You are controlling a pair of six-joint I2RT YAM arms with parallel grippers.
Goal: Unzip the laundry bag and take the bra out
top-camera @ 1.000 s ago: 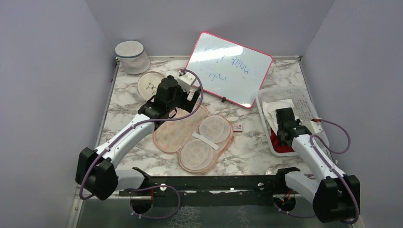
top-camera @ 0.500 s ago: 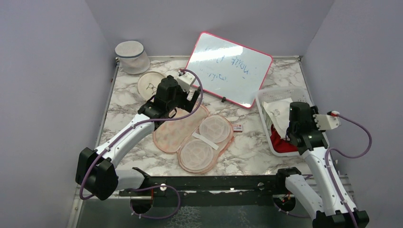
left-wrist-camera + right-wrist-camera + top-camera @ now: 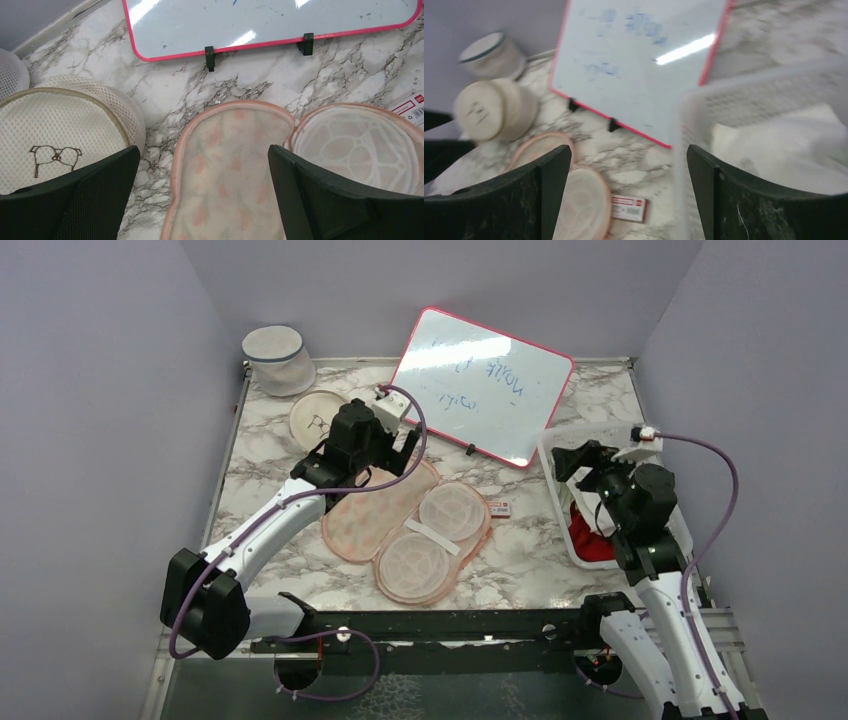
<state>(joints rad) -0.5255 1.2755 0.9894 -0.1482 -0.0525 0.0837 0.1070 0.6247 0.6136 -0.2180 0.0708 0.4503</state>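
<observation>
The laundry bag [image 3: 372,517] lies flat in the middle of the table, a cream mesh pouch with pink edging. Peach print shows through the mesh [image 3: 227,175]; this is the bag's own pattern. Beside it on the right lie two round white lobes with pink rims [image 3: 450,510]. My left gripper [image 3: 397,448] hovers open high over the bag's far end, with nothing between its fingers [image 3: 202,150]. My right gripper [image 3: 575,455] is raised over the left rim of the white basket [image 3: 764,75]. It is open and empty [image 3: 629,150], facing the table's middle.
A pink-framed whiteboard [image 3: 485,385] leans at the back. A round cream disc with a bra icon [image 3: 318,417] and a white mesh cylinder [image 3: 275,355] stand back left. A small red-and-white card [image 3: 499,508] lies right of the bag. The basket holds a red cloth [image 3: 592,545] and white fabric.
My right gripper has opened, lifted out of the basket and swung up to face the table's middle. The left arm and the bag have not moved.
</observation>
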